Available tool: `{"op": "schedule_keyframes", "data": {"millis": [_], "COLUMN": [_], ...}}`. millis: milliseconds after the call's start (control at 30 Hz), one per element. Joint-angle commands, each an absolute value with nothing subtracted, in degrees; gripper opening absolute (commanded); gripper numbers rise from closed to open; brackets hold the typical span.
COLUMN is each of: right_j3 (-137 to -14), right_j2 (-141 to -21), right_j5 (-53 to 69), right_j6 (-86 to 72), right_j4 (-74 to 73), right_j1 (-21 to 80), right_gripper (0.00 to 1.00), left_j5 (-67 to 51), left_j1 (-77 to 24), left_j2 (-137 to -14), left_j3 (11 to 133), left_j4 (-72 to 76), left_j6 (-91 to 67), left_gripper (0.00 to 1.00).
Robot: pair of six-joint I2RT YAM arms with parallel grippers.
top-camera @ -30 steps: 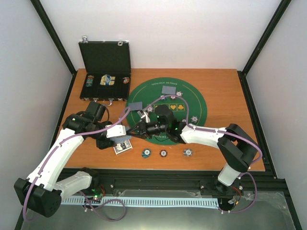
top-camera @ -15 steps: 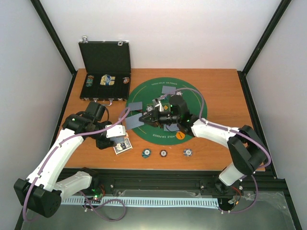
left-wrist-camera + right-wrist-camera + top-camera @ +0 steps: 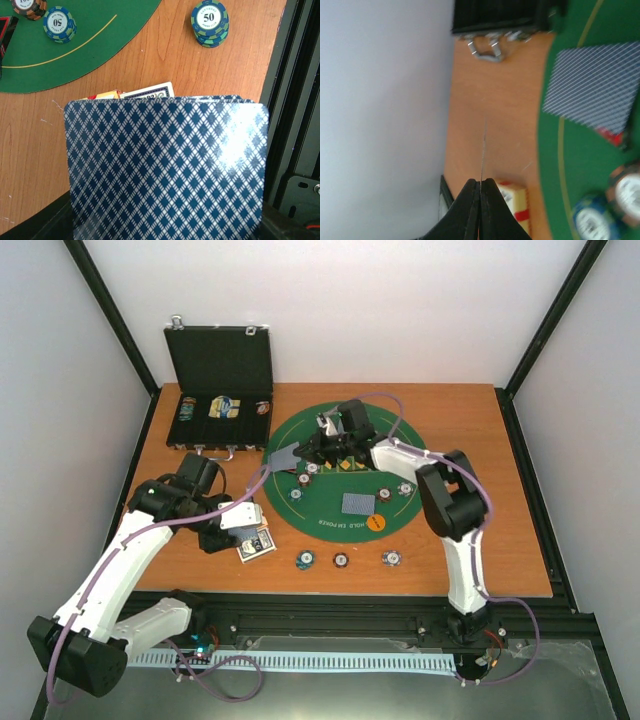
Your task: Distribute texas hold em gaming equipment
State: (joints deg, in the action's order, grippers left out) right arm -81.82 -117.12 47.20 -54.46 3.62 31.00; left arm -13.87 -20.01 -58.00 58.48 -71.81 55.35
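My left gripper [image 3: 228, 524] hovers over the wood left of the green mat [image 3: 330, 515], shut on a deck of blue-checked playing cards [image 3: 165, 170]. The deck hides its fingers in the left wrist view. My right gripper [image 3: 481, 182] is over the mat's far left part [image 3: 303, 453], shut on a single card seen edge-on [image 3: 483, 145]. One card [image 3: 592, 85] lies flat on the mat just beyond it, a second [image 3: 357, 504] near the mat's front. Striped chips sit on the mat [image 3: 296, 493] and in a row on the wood [image 3: 341, 560]. An orange disc [image 3: 375, 523] lies at the mat's front edge.
The open black case [image 3: 220, 390] stands at the back left with items inside. A card box [image 3: 257, 543] lies under the left gripper. A chip stack [image 3: 210, 22] sits near the table's front rail [image 3: 295, 100]. Black frame posts border the table.
The right arm has swung from beside the left gripper to the mat's far left, carrying a card. That uncovered the card near the mat's front. The left arm stayed put.
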Motion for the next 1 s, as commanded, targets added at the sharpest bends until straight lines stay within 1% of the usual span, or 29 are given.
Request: {"op": "schedule_keyframes", "data": {"millis": [0,200,333,433,467,500,567,800,867,967], "right_j3": [-92.8,-107.4,-114.1,-116.9,-117.3,-117.2,-115.8,-105.3,-99.4,-87.7], "right_j2": [-126.6,-137.1,-140.8,-141.3,-141.0,-140.4,-138.4,-126.9,-122.1,-112.9], "right_j5": [46.9,45.9,44.6,42.8,42.2,41.5,40.7,38.6,39.3,41.2], "right_j6": [-49.7,-47.2,-44.6,-41.3,-40.1,-39.2,-37.9,-36.5,-37.5,-40.2], "right_j4": [-6.2,-15.2,-21.4,-26.6,-28.2,-29.4,-30.4,-28.2,-24.8,-17.4], "right_j1": [29.9,29.8,29.7,29.7,29.6,29.6,29.2,28.6,28.7,29.8], "right_gripper": [0.03,0.03,0.03,0.23,0.28,0.31,0.33,0.33,0.34,0.41], "left_j5": [-14.2,-14.3,-14.3,-14.2,-14.2,-14.1,-14.0,-14.3,-14.4,-14.6], "left_j1": [-20.3,-20.3,-20.3,-20.3,-20.3,-20.3,-20.3,-20.3,-20.3,-20.3], "left_j2": [-57.0,-56.8,-56.8,-56.8,-56.8,-56.7,-56.7,-56.9,-56.9,-56.9], "left_j3": [60.7,60.1,60.1,59.7,59.5,59.2,59.1,59.2,59.1,58.9], "left_j4": [-73.0,-73.2,-73.3,-73.2,-73.2,-73.0,-72.8,-72.8,-72.5,-72.1], "left_j6": [56.3,56.3,56.3,56.3,56.4,56.5,56.5,56.0,55.8,55.4], "left_gripper": [0.18,0.17,0.17,0.17,0.17,0.17,0.17,0.17,0.17,0.17]}}
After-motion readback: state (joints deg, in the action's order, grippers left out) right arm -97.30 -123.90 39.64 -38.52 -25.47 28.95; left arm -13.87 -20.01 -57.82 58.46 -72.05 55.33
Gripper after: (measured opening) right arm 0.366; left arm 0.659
